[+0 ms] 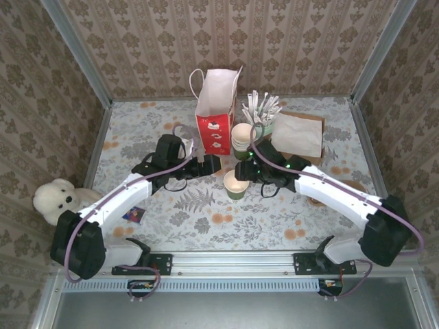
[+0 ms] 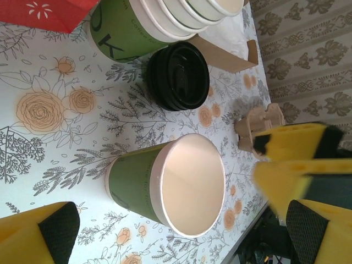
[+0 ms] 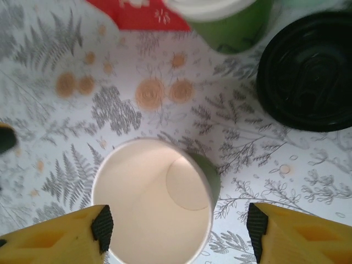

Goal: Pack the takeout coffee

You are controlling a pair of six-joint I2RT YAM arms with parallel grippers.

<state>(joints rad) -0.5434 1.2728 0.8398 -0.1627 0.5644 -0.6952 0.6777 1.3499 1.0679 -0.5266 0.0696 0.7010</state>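
Note:
The takeout coffee (image 1: 236, 185) is a small green paper cup with a cream rim, standing upright and empty at the table's middle. In the right wrist view the cup (image 3: 154, 201) lies between the yellow fingers of my right gripper (image 3: 179, 234), which is open and is above and beside it without touching. My left gripper (image 2: 181, 231) is open too, with the cup (image 2: 165, 184) just ahead of its fingertips. From above, the left gripper (image 1: 210, 164) is left of the cup and the right gripper (image 1: 241, 171) sits over it. The red and white gift bag (image 1: 216, 113) stands open behind.
A stack of green cups (image 1: 241, 137) and a stack of black lids (image 2: 179, 77) sit close behind the cup. A cup of paper-wrapped sticks (image 1: 263, 110) and a brown cardboard tray (image 1: 298, 133) are at the back right. A white teddy bear (image 1: 58, 199) lies at the left edge.

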